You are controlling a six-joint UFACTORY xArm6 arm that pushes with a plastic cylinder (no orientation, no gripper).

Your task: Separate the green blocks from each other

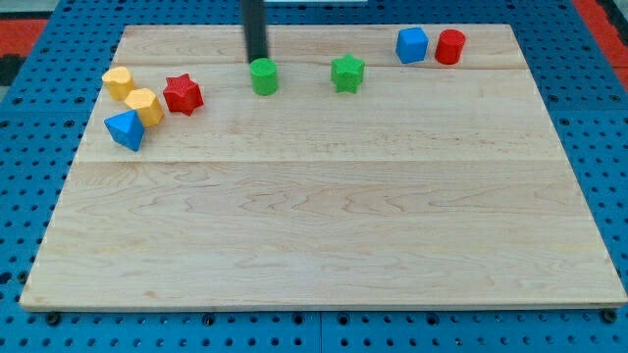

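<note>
Single moment of the block-separation task, seen from the one camera. Your end effector is a plain dark rod with no jaws, so it neither spreads nor pinches anything; my tip [257, 61] stands in the upper centre-left of the frame, at the upper edge of the green cylinder [263, 76] and touching it or very nearly so. The green star [347, 74] lies to the right of the cylinder in the same upper band of the table [314, 235], apart from it with bare wood between them.

Step in hand, as a judgement: the two green blocks already stand clear of each other, and you appear to be working on the cylinder to widen that gap.

Next move, as a judgement: from its present place behind the cylinder, a stroke would carry the block toward the bottom of the frame, into open wood. A push toward the left of the frame would require first bringing the tip round to the cylinder's right side.

Hazards: the red star [183, 94], two yellow blocks [118, 82] [143, 104] and a blue block [125, 129] cluster at upper left. The blue cube [412, 45] and red cylinder [450, 47] sit together at upper right, beyond the green star, well clear of your stroke.
</note>
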